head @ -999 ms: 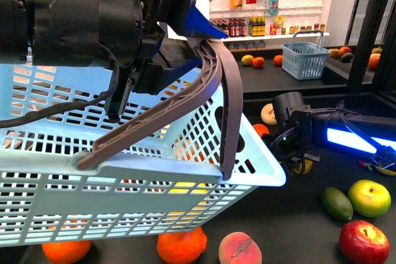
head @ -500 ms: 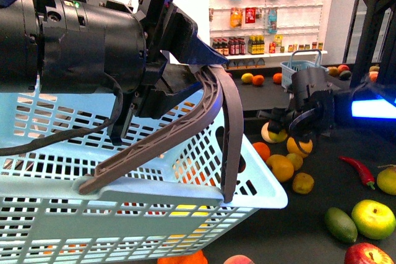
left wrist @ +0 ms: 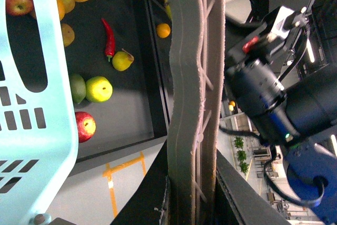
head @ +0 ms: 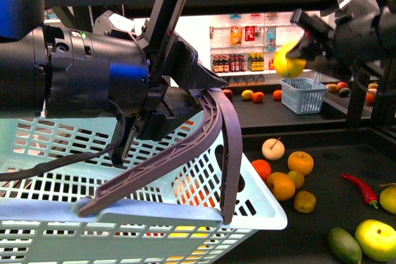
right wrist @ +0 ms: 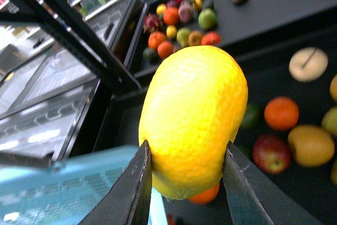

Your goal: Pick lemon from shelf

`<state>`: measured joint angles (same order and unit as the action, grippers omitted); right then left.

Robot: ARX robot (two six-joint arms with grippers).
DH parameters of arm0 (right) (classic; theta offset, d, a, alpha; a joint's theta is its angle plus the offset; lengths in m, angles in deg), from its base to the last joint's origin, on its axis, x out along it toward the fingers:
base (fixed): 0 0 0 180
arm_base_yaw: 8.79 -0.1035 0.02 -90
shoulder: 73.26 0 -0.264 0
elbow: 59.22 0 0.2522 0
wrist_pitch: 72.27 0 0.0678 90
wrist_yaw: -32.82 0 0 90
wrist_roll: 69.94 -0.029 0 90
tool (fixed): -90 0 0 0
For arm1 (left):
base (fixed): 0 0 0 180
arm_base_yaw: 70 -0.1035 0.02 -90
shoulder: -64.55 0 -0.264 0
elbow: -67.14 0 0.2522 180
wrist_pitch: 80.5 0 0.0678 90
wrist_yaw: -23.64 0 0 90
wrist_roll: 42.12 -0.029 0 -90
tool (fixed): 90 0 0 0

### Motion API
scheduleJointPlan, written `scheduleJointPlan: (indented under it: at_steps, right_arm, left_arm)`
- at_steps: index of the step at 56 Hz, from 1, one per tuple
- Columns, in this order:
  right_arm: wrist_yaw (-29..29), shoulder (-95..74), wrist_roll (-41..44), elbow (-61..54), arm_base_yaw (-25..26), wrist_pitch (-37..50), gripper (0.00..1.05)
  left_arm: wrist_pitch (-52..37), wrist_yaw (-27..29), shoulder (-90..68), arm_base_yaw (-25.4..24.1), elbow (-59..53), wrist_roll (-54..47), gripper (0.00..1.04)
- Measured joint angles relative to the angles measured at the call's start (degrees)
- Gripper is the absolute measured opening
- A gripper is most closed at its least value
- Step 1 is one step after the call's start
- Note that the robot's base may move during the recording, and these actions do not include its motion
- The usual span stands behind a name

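- Right pincer (head: pixel 298 51): closed tight around the lemon (head: pixel 288 61), held high above the desk.
- Left pincer (head: pixel 185 100): clamped on the basket handle (head: pixel 216 134).
- Black desk (head: pixel 309 227): scattered fruit (head: pixel 301 162), red chilli (head: pixel 361 190).
- Background: stocked shop wall (head: pixel 260 10).

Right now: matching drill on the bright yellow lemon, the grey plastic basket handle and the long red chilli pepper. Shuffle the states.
Things:
1. bright yellow lemon
2. grey plastic basket handle
3. long red chilli pepper

States:
A. lying on the black shelf deck
B. clamped in the right gripper, up in the air
C. gripped by the left gripper

Pairs: 1-B, 2-C, 3-A
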<state>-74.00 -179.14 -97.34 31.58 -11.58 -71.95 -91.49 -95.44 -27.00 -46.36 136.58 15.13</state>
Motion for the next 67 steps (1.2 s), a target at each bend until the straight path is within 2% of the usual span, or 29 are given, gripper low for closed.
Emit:
scheduleJointPlan:
  at_steps: [8, 16, 44, 56, 67]
  right_arm:
    - [-6.51, 6.88, -1.77, -8.94, -1.31, 0.04, 0.32]
    - [-11.34, 12.31, -3.23, -14.36, -5.97, 1.92, 0.32]
    - [-10.60, 9.57, -4.09, -20.92, -14.19, 3.74, 0.32]
    - [-9.79, 9.75, -4.09, -22.60, -14.03, 5.95, 0.63]
    - [-8.83, 14.99, -3.69, -24.28, -10.56, 8.37, 0.93]
  left_arm:
    - [0.00, -0.07, 0.00, 0.00, 0.00, 0.02, 0.14]
    - [0.00, -0.04, 0.00, 0.00, 0.00, 0.02, 0.14]
    - [0.00, -0.07, 0.00, 0.00, 0.00, 0.04, 0.14]
    - [0.02, -0.26, 0.00, -0.07, 0.00, 0.00, 0.14]
    - [0.02, -0.52, 0.00, 0.04, 0.00, 0.42, 0.14]
